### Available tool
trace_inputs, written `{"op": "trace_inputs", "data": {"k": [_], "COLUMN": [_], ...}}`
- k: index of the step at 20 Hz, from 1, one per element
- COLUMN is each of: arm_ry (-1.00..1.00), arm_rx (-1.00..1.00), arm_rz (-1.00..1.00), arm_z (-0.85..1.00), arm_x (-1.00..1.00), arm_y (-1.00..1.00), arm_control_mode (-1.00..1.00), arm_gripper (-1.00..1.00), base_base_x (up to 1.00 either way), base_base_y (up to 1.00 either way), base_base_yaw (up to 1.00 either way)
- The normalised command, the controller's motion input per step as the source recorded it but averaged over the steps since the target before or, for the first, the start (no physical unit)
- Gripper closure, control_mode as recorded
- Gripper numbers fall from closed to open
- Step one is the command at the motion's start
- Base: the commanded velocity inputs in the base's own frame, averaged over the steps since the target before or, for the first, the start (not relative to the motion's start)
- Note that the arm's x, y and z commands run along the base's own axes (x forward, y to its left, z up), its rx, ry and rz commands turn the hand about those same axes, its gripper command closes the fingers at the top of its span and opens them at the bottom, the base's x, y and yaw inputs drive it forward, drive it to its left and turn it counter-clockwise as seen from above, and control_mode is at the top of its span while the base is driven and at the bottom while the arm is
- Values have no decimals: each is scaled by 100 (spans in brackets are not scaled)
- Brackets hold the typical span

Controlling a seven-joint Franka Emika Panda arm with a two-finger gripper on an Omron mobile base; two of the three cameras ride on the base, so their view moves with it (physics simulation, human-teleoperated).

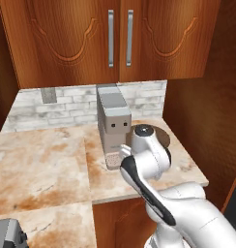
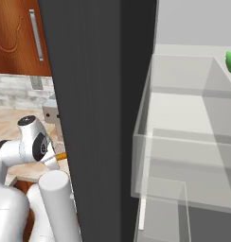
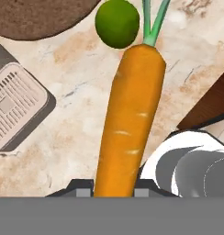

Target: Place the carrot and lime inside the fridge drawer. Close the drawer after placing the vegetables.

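From the left base view, we saw our arm (image 1: 149,164) bent low over the worktop (image 1: 42,164), near its right edge, by a grey coffee machine (image 1: 112,126).

From the right base view, a bit of orange peeked past the dark fridge wall (image 2: 89,118).

In the hand view, the carrot (image 3: 127,119) sat between our jaws, which looked clamped on its thin end. It seemed hard, light and smooth, so the thicker middle would be safer to hold. The lime (image 3: 117,23) lay on the worktop, just beside the carrot's leafy top.

Even, flat rendered light, no glare; soft faint shadows on table (image 1: 42,164). Low-res, slightly blurry; carrot (image 3: 127,119) close-up sharp.
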Motion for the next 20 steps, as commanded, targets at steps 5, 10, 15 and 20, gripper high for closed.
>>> {"op": "trace_inputs", "data": {"k": [5,10,15,20], "arm_ry": [-7,-3,0,0], "arm_rx": [0,0,0,0], "arm_rz": [-3,-1,-1,0], "arm_z": [95,71,13,0], "arm_x": [-36,-25,-7,0], "arm_y": [-33,-1,0,0], "arm_control_mode": [-100,-100,-100,-100], "arm_gripper": [100,100,100,100], "base_base_x": [0,0,0,0], "base_base_y": [0,0,0,0], "base_base_yaw": [0,0,0,0]}}
